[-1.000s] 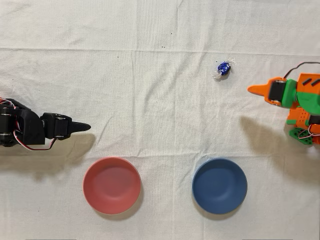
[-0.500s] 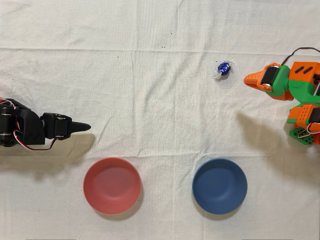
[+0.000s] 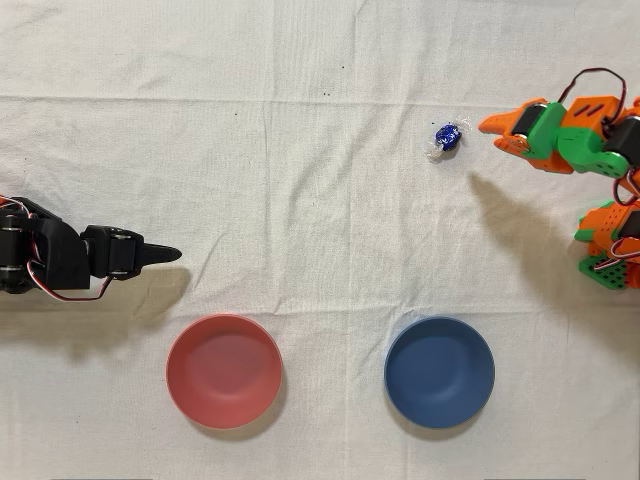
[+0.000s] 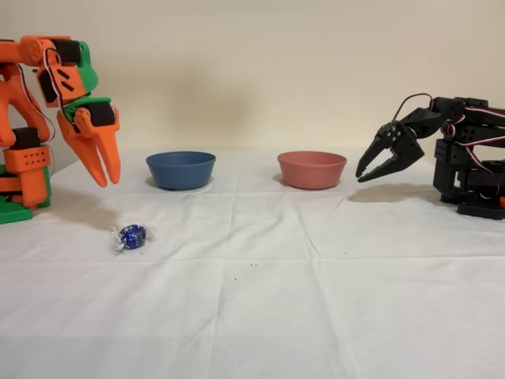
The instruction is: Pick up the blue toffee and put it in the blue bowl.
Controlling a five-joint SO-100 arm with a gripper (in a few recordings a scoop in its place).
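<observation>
The blue toffee lies on the white cloth, a small dark-blue foil ball with clear twisted ends; the fixed view has the toffee at the lower left. My orange gripper hovers just right of it in the overhead view. In the fixed view the gripper points down, raised above the cloth, up and left of the toffee, its fingers slightly apart and holding nothing. The blue bowl sits empty toward the bottom of the overhead view, and the same bowl stands behind the toffee in the fixed view.
A red-pink bowl stands empty left of the blue one in the overhead view; in the fixed view that bowl is on its right. The idle black arm rests at the left edge. White cloth covers the table.
My orange gripper has swung up the overhead picture and slightly left, from level with the table's middle to beside the toffee. Its fingertips have parted a little. The toffee and bowls have not moved.
</observation>
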